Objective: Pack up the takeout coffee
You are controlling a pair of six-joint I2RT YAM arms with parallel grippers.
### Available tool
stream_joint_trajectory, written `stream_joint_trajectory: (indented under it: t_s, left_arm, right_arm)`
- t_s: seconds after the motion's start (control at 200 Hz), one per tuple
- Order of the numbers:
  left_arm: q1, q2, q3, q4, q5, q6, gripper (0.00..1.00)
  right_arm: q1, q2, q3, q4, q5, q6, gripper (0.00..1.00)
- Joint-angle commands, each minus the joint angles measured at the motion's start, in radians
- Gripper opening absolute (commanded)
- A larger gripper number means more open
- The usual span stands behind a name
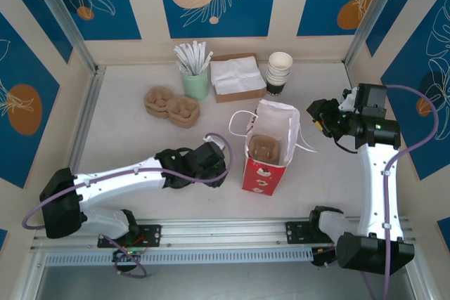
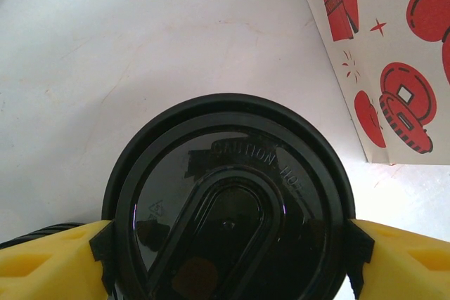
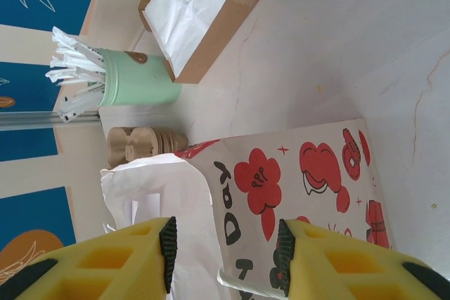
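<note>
Grasp step: left gripper (image 2: pixel 225 251) clamping coffee (image 2: pixel 228 201) at lid, just left of bag (image 1: pixel 266 168). Right gripper (image 3: pixel 225 251) hanging unclenched right of bag. Next calling for lift over bag mouth.

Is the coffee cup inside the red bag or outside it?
Outside. The coffee cup, black lid up, stands between the left fingers beside the red bag; inside the bag lies a cardboard tray.
</note>
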Motion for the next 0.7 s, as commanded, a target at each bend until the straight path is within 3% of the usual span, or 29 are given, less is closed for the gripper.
stream_joint_trajectory:
  t_s: [0.0,0.31,0.695]
  left_arm:
    - [-0.013,0.022,0.018,-0.031,-0.006,-0.015,0.81]
    - [-0.012,0.033,0.015,-0.023,0.001,-0.019,0.71]
    - [-0.013,0.015,0.042,-0.012,-0.004,-0.02,0.71]
  right_arm:
    - [-0.006,-0.015,-0.011,-0.014,-0.034,-0.019,0.45]
    - [-0.011,-0.015,-0.013,-0.016,-0.043,-0.018,0.45]
    - [-0.012,-0.013,-0.009,-0.011,-0.057,-0.009,0.45]
